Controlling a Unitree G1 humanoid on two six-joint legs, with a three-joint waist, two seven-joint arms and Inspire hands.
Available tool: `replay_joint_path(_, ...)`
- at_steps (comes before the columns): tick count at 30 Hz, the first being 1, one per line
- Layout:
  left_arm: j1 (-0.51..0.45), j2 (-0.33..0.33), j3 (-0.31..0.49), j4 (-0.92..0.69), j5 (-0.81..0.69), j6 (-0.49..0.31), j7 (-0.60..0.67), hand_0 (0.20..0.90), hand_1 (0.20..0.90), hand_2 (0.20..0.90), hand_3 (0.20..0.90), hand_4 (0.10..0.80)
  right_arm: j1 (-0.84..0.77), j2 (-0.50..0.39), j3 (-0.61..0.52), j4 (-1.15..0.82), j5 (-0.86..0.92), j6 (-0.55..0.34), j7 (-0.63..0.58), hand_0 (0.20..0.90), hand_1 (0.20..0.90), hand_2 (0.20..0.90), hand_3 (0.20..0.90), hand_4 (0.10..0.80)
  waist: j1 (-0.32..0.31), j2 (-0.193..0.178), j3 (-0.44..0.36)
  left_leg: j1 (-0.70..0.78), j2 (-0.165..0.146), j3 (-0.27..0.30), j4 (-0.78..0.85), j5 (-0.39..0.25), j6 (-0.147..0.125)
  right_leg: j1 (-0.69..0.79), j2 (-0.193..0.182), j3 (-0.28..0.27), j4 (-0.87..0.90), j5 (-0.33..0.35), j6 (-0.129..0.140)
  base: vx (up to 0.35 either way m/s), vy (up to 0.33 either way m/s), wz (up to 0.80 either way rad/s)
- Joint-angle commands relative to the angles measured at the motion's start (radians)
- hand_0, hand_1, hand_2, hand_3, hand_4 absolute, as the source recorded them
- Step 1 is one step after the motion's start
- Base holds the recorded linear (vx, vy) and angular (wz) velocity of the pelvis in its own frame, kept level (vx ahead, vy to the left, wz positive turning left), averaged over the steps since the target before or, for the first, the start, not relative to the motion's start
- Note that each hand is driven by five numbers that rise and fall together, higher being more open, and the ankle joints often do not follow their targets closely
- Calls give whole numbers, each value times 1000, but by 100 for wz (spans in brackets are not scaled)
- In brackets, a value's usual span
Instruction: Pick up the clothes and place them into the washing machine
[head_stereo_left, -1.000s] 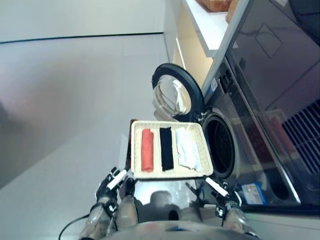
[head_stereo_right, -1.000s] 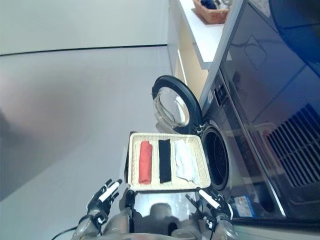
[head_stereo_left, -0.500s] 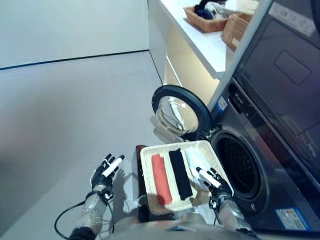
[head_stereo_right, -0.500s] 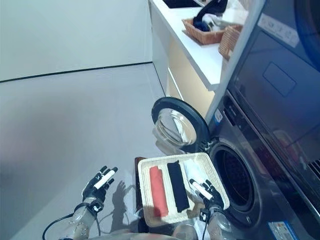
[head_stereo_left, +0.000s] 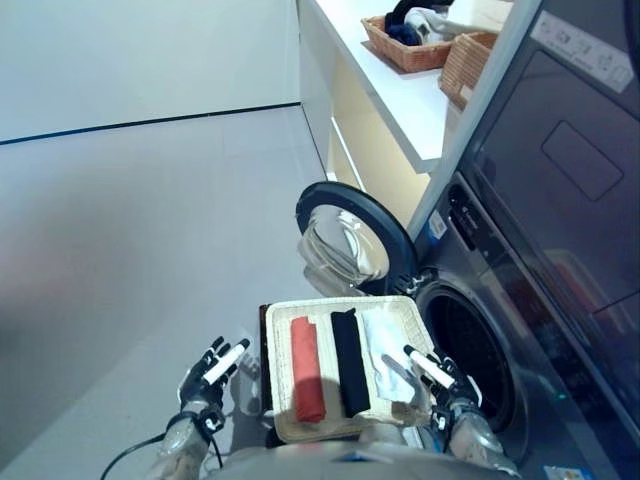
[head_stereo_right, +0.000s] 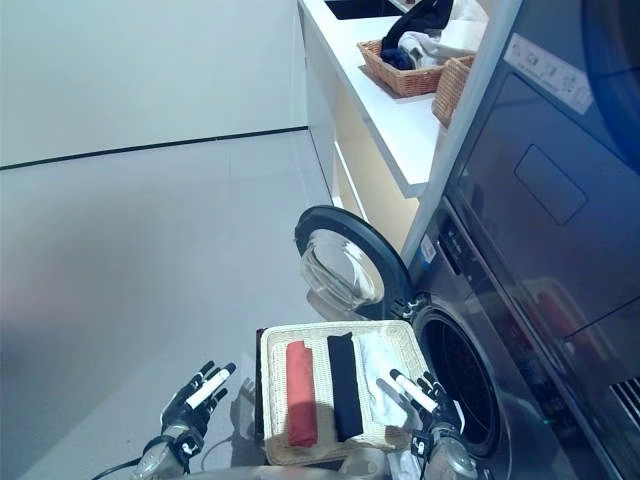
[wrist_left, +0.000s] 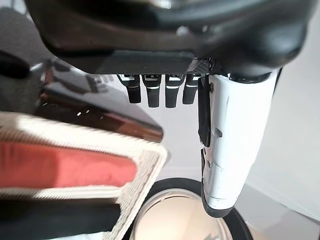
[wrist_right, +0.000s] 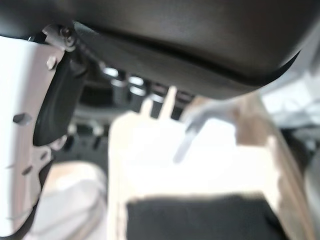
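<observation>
A shallow wicker basket (head_stereo_left: 340, 304) holds a rolled red cloth (head_stereo_left: 306, 380), a black cloth (head_stereo_left: 349, 372) and a white cloth (head_stereo_left: 382, 358) side by side. It stands next to the washing machine's open drum (head_stereo_left: 472, 365). The round door (head_stereo_left: 350, 238) is swung open beyond the basket. My right hand (head_stereo_left: 440, 380) is open, with straight fingers over the basket's near right corner, by the white cloth (wrist_right: 190, 160). My left hand (head_stereo_left: 210, 372) is open and empty over the floor, left of the basket. The left wrist view shows the basket's rim (wrist_left: 145, 160) and the red cloth (wrist_left: 65, 170).
The low dark brown box (head_stereo_right: 258, 400) shows under the basket's left side. A white counter (head_stereo_left: 400, 95) with wicker baskets of clothes (head_stereo_left: 408, 42) runs behind the machine. Grey floor (head_stereo_left: 130, 220) stretches to the left.
The whole view has shifted as the camera moved. My right hand has come forward over the basket's white-cloth end. My left hand has moved out to the basket's left.
</observation>
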Motion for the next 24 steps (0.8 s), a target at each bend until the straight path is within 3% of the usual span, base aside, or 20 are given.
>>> replay_joint_path(1,-47,52,64,-99,18,-66,-10,900,900,900,900,800,-53,-20,-20,-86,-38,-47,3,900,900,900,900,800,21,-21,8,-32,5,20,55,-19,-43,-70,-76,5,59,179,50,6,-67,4)
replay_joint_path(6,-49,61,70,-133,5,-75,1,900,900,900,900,800,-67,-39,-10,-115,-67,-52,-9,900,900,900,900,800,30,-5,29,-86,47,20,41,9,-76,-98,-70,-44,45,114,42,-75,-88,5)
replay_joint_path(9,-83,67,39,-151,5,-77,2,900,900,900,900,800,-71,-67,-12,-108,-138,-58,-42,900,900,900,900,800,17,3,53,-171,87,57,106,13,-119,-119,-85,-103,55,80,35,-111,-101,41)
replay_joint_path(12,-104,67,20,-163,10,-89,6,900,900,900,900,800,-113,-98,2,-67,-190,-64,-69,900,900,900,900,800,17,13,93,-235,79,31,178,6,-124,-148,-89,-102,72,78,25,-169,-49,56)
replay_joint_path(14,-132,70,7,-189,0,-102,17,900,900,900,900,800,-229,-141,56,47,-279,-53,-124,900,900,900,900,800,57,13,134,-305,55,-132,229,2,-149,-223,-84,-41,97,81,20,-186,19,-14)
replay_joint_path(15,-125,68,6,-229,-23,-100,9,900,900,900,900,800,-303,-159,90,128,-342,-37,-141,900,900,900,900,800,62,25,135,-293,76,-164,178,-2,-150,-255,-87,-27,107,82,24,-154,42,-68)
replay_joint_path(16,-137,71,-1,-241,-32,-101,6,900,900,900,900,800,-360,-178,108,179,-394,-23,-167,900,900,900,900,800,60,39,148,-311,85,-139,163,9,-144,-281,-93,-28,114,89,27,-166,58,-88)
replay_joint_path(20,-171,88,-28,-263,-39,-121,-3,900,900,900,900,800,-528,-246,163,323,-480,15,-206,900,900,900,900,800,83,73,180,-391,61,-87,151,37,-126,-384,-104,-12,129,105,26,-187,73,-13)
replay_joint_path(22,-177,90,-38,-272,-35,-116,-2,900,900,900,900,800,-550,-270,142,354,-501,26,-229,900,900,900,900,800,77,85,182,-431,81,-9,167,53,-133,-398,-128,-35,128,108,31,-101,2,28)
replay_joint_path(23,-181,91,-40,-264,-37,-110,-5,900,900,900,900,800,-545,-276,142,345,-511,29,-236,900,900,900,900,800,58,87,181,-430,113,74,176,52,-135,-398,-140,-49,131,100,35,-44,8,42)
replay_joint_path(24,-188,92,-43,-256,-35,-110,-5,900,900,900,900,800,-536,-272,141,334,-512,28,-241,900,900,900,900,800,46,87,187,-433,131,107,186,60,-139,-406,-143,-47,133,96,33,-37,19,38)
